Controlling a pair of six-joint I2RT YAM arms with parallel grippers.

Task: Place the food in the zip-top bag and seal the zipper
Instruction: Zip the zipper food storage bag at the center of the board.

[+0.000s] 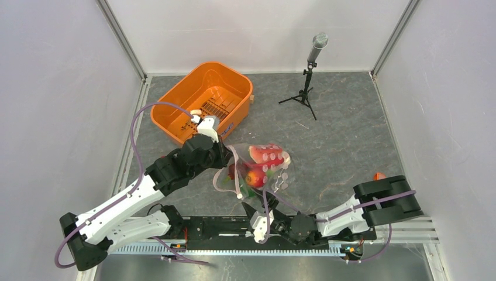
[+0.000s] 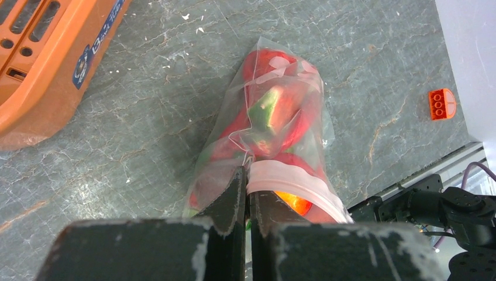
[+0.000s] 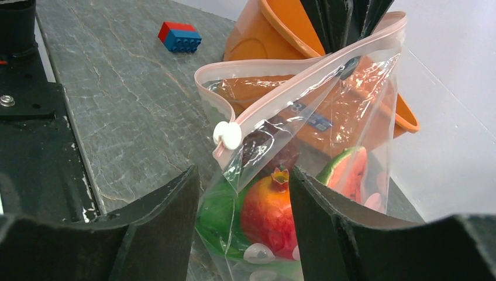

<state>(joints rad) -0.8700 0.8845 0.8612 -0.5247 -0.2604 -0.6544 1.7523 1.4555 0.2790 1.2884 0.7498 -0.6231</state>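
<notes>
The clear zip-top bag lies mid-table and holds the food: a red-orange round piece, a watermelon slice, a green leafy piece and a dark round piece. Its pink zipper gapes in a loop, with a white slider at the near end. My left gripper is shut on the zipper's far end and holds the bag's mouth up; it also shows in the top view. My right gripper is open, its fingers either side of the bag's near corner below the slider.
The orange tub stands behind the bag at the back left. A microphone on a small tripod stands at the back. An orange brick lies near the right front edge. A red and blue block lies on the table.
</notes>
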